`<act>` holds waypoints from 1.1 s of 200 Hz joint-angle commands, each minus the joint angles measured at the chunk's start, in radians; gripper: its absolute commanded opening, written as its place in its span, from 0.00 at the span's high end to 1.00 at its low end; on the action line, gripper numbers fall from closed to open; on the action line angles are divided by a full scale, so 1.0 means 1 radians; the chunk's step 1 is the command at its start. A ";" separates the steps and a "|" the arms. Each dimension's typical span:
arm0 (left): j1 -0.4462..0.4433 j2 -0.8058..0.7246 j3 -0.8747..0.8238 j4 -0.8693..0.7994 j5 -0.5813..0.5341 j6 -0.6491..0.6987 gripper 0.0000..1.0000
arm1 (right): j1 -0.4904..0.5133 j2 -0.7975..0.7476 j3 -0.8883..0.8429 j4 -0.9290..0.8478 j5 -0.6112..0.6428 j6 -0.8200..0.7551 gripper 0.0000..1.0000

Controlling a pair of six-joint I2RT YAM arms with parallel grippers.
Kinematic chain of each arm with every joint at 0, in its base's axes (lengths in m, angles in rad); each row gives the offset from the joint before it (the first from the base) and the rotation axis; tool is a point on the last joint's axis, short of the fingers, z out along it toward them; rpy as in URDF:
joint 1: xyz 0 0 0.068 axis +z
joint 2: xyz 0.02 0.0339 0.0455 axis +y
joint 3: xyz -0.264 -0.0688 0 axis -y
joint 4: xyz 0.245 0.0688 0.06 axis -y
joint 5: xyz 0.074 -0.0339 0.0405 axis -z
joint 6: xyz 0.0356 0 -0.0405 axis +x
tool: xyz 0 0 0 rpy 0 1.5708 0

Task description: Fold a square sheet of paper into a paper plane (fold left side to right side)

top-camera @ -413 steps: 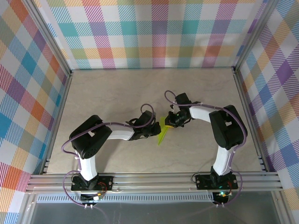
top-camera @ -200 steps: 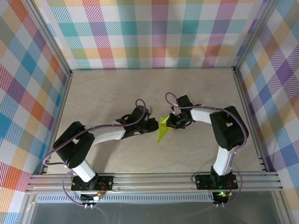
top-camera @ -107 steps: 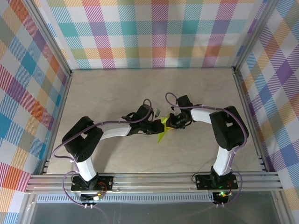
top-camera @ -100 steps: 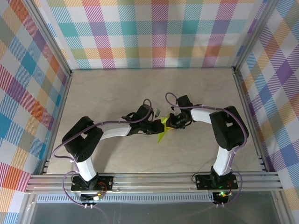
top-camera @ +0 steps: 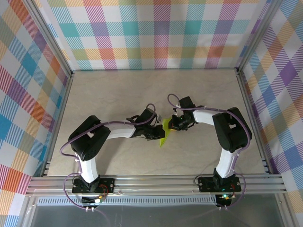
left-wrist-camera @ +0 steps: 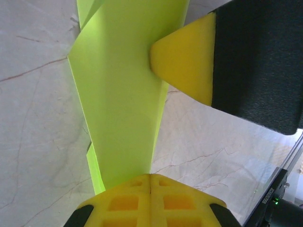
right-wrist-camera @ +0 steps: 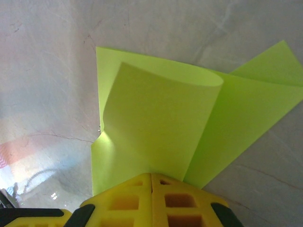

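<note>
Left gripper [top-camera: 158, 133] moved right onto the square sheet of paper [top-camera: 164, 136] since a second ago, jaws together, tips on the folded lime sheet, mid-tabletop [top-camera: 113, 90], right gripper [top-camera: 173, 125] jaws likewise together, pressing its far end.

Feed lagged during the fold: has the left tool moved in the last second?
Yes. The left tool has shifted right and toward the arm bases, away from the left side rail, onto the lime paper sheet's edge.

Pale marbled tabletop [top-camera: 118, 90] enclosed by pastel plaid walls [top-camera: 156, 33] and aluminium rails [top-camera: 156, 182].
</note>
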State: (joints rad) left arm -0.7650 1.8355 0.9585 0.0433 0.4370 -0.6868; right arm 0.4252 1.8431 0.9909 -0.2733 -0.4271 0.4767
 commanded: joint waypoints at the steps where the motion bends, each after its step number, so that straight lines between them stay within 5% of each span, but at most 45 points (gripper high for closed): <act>1: -0.007 0.021 -0.017 -0.029 0.007 0.006 1.00 | 0.004 0.033 -0.023 -0.108 0.071 -0.029 1.00; 129: -0.034 0.059 -0.051 -0.053 -0.034 -0.003 1.00 | 0.004 -0.068 0.022 -0.056 -0.014 -0.021 1.00; 220: -0.050 0.056 -0.098 -0.028 -0.072 -0.037 1.00 | 0.044 -0.134 -0.126 0.124 -0.102 0.103 1.00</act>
State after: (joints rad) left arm -0.7918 1.8614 0.9054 0.1379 0.4198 -0.7170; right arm 0.4492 1.6894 0.8875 -0.2050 -0.4835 0.5362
